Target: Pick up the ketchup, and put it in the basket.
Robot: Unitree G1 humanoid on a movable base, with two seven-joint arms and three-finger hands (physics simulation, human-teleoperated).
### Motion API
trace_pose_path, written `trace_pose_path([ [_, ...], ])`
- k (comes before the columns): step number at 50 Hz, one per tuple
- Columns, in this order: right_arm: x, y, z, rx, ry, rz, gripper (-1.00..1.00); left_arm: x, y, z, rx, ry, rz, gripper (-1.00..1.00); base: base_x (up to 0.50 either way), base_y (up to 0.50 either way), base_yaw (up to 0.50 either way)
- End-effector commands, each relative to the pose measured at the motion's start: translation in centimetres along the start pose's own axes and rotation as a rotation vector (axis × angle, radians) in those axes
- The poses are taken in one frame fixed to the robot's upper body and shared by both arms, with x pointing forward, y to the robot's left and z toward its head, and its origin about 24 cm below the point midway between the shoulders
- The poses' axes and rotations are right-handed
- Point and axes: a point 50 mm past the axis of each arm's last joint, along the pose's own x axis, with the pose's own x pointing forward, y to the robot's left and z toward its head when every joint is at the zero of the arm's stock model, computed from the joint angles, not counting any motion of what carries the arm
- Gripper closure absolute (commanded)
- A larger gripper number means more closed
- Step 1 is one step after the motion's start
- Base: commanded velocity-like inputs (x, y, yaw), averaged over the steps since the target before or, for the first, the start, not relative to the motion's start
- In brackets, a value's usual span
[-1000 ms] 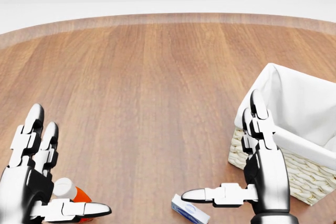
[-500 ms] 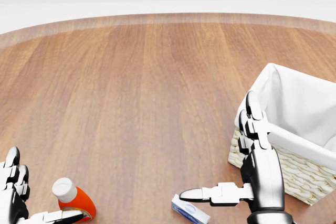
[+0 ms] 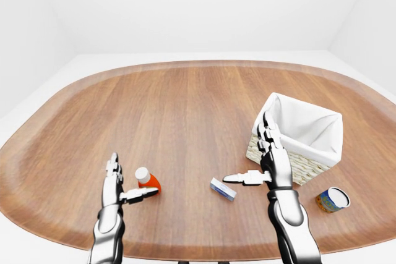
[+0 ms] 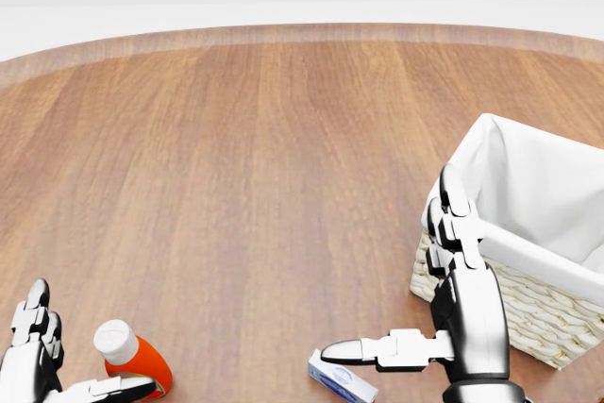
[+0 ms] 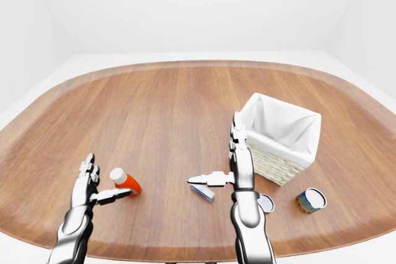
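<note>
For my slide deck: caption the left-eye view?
Open left hand beside the ketchup bottle; open right hand near the lined wicker basket.

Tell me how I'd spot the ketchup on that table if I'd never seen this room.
Start at the oval wooden table and look to its near left part in the left-eye view, away from the white-lined basket on the right. By the left hand stands the ketchup, upright. It is the only bright orange-red thing there, with a white cap; the small box and can are bluish.

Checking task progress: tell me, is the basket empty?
Apparently empty: the basket shows only white lining; the ketchup stands on the table.
</note>
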Motion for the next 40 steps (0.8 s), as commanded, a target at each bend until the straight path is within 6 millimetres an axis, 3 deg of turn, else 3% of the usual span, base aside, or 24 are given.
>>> trace_pose_path([
  [1,0.0,0.0,0.0,-0.001,0.000,0.000,-1.00,0.7,-0.5,-0.8,0.009,0.045,-0.004,-1.00,0.00,0.00,0.00],
  [40,0.1,0.3,-0.4,-0.001,0.005,0.007,-1.00,1.4,-2.5,-3.0,0.020,0.160,-0.053,-1.00,0.00,0.00,0.00],
])
